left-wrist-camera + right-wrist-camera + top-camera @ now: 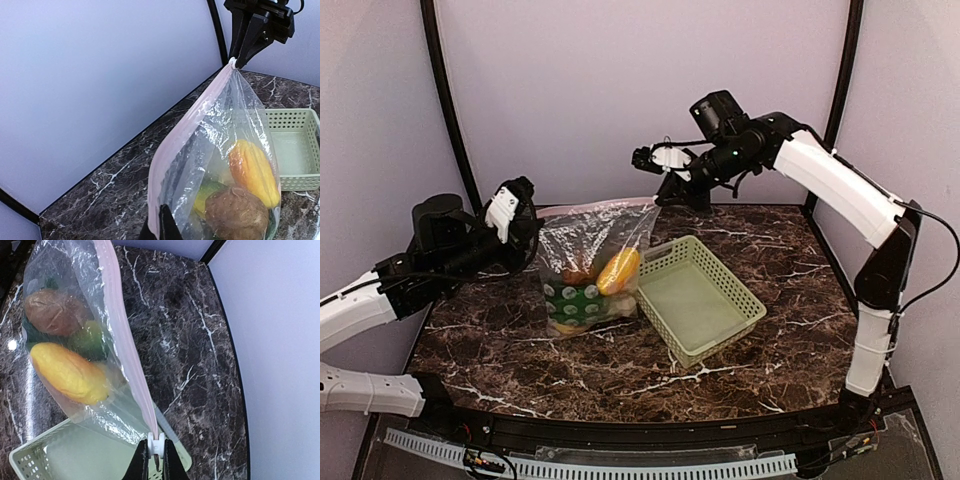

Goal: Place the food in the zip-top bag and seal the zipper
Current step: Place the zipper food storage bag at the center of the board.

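- Bag [585, 250] position: hanging upright over the table [520, 340], mouth edge up. Its bottom rests on or just above the marble, and I cannot tell which. It is at 9 o'clock of the green basket [715, 348], just beside it.
- Food: all the food I can see is inside the bag. That is the yellow-orange piece [618, 270], the brown potato [236, 212] and a green piece [87, 337], heaped at the bottom.
- Left claw [160, 225]: clenched on the bag's mouth corner at the 9 o'clock end.
- Right claw [152, 455]: clenched on the opposite corner, at the 2 o'clock end, right on the zipper [185, 130].
- Zipper: pink strip pulled taut in a straight line between the two claws. It reads as one flat band, but I cannot tell whether it is pressed shut along its full length.
- Step (judgement): loading is done and sealing is in hand.
- Next move calls for one claw to anchor its corner while the other pinches the strip and runs along it toward the far end.
    - Tension must be kept so the band does not buckle.
    - The grip must be light enough to slide yet firm enough to press the tracks together.
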### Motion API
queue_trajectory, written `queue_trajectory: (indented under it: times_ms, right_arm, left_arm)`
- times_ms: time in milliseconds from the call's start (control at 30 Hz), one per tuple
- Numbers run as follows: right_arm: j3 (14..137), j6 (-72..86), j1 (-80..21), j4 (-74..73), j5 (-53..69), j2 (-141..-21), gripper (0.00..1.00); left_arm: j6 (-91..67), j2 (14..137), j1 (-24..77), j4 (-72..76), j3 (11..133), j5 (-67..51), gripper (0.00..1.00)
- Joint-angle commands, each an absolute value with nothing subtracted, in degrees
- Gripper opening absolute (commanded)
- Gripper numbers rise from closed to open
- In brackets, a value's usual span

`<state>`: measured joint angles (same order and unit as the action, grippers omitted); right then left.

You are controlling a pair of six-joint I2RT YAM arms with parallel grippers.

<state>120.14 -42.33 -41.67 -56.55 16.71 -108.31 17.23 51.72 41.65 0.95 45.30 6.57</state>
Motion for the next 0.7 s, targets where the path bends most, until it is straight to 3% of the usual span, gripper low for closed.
queue_trajectory:
  times_ms: [0, 133, 200, 267, 300, 367, 433, 567, 667]
  right_arm:
    - [131.8, -40.5, -41.3, -56.3, 18.4, -113.6, 0.06]
    - [125.5, -40.2, -42.3, -53.0, 22.9, -109.2, 0.08]
    - [115.1, -40.4, -43.8, -49.5, 24.2, -105.3, 0.10]
    - [107.5, -40.7, -46.3, -47.9, 25.2, -102.5, 0.14]
    - [104.6, -41.0, -47.8, -48.2, 25.3, -101.6, 0.19]
    - [101.4, -42.0, -51.0, -50.7, 24.2, -100.6, 0.33]
    - [100.8, -42.2, -52.9, -53.4, 23.1, -99.9, 0.45]
    - [101.7, -40.9, -51.4, -55.0, 23.2, -97.1, 0.68]
    - [101.3, -38.3, -47.2, -52.3, 24.2, -93.7, 0.96]
  left_arm:
    - [20.4, 51.3, 38.2, 4.6, 48.5, 10.1, 0.01]
    - [19.8, 46.3, 37.9, 2.5, 44.9, 7.5, 0.01]
    - [18.6, 43.7, 37.9, -0.9, 42.7, 4.6, 0.09]
    - [16.4, 41.6, 38.0, -6.3, 41.8, 1.2, 0.23]
    - [14.9, 40.8, 38.0, -7.9, 41.6, -1.9, 0.39]
    - [12.5, 38.6, 38.0, -11.5, 41.8, -5.0, 0.58]
    - [11.4, 36.3, 38.0, -14.7, 43.1, -6.0, 0.67]
    - [11.0, 36.3, 38.1, -16.3, 47.6, -3.0, 0.75]
    - [10.6, 37.8, 38.1, -14.8, 49.8, 3.6, 0.80]
